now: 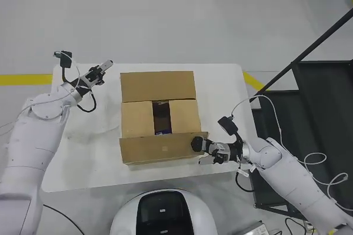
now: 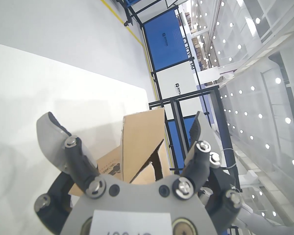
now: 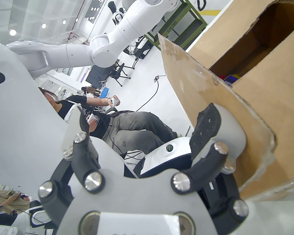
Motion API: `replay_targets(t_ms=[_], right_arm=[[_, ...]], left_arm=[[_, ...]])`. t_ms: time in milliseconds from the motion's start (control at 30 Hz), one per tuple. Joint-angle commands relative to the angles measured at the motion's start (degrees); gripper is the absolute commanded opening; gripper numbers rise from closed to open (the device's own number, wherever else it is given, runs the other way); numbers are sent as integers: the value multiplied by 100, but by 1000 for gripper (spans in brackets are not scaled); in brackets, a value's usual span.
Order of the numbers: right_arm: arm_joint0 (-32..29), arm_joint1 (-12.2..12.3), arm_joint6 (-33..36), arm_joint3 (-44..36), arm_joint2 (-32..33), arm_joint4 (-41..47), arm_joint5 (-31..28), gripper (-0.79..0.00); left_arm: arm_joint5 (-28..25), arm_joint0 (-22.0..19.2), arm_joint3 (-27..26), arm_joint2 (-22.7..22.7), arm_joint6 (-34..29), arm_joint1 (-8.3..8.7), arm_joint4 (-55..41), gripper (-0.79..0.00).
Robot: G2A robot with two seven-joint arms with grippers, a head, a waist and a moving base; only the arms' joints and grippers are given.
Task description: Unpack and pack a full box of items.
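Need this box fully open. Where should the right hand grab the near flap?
Take the near flap at its right end, from the right, a finger on each face: thin board, free there, with the open right hand alongside.

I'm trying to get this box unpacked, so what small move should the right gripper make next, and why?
Probably lift the right gripper, open at the corner of the near flap, to the inner edge of the right side flap and swing it outward. The near flap is folded out, yet both side flaps cover most of the box, leaving a narrow gap over the items.
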Motion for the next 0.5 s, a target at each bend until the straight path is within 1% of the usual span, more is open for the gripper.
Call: replay_targets(t_ms=[0, 100, 167, 233, 367, 467], right_arm=[[0, -22, 0, -5, 20, -30, 0, 0], [1, -48, 0, 2, 33, -51, 0, 0], [10, -61, 0, 14, 26, -55, 0, 0], [25, -71, 0, 27, 14, -64, 0, 0], [45, -82, 1, 59, -2, -71, 0, 0], [58, -84, 1, 95, -11, -74, 0, 0]], left_arm=[[-24, -118, 278, 129, -8, -78, -110, 0], [9, -256, 598, 260, -245, -192, -441, 0], [-8, -355, 780, 360, -430, -255, -516, 0], [-75, -439, 926, 433, -481, -316, -579, 0], [-216, -540, 1104, 530, -621, -441, -869, 0], [-245, -615, 1216, 603, -736, -506, -916, 0]])
